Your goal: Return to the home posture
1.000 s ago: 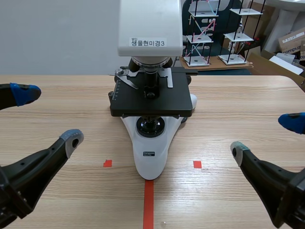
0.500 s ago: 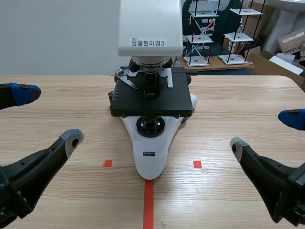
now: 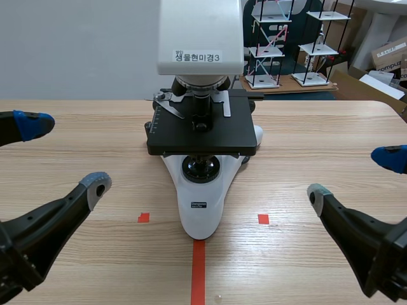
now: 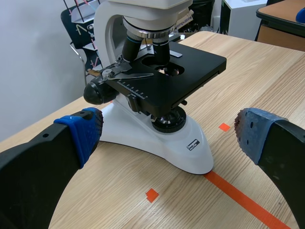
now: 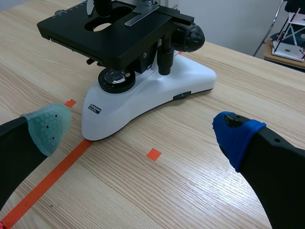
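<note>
Left pincer [image 3: 63,154] unmoved; right pincer [image 3: 351,176] barely shifted; both gaping.

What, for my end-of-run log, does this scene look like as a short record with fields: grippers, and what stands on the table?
left gripper: open, empty, low over the table, apart from the microscope
right gripper: open, empty, low on the opposite side, also apart
microscope: upright, mid-table between the arms, white base toward the robot
stage: black, level
table: wood grain, orange-red tape marks
</note>
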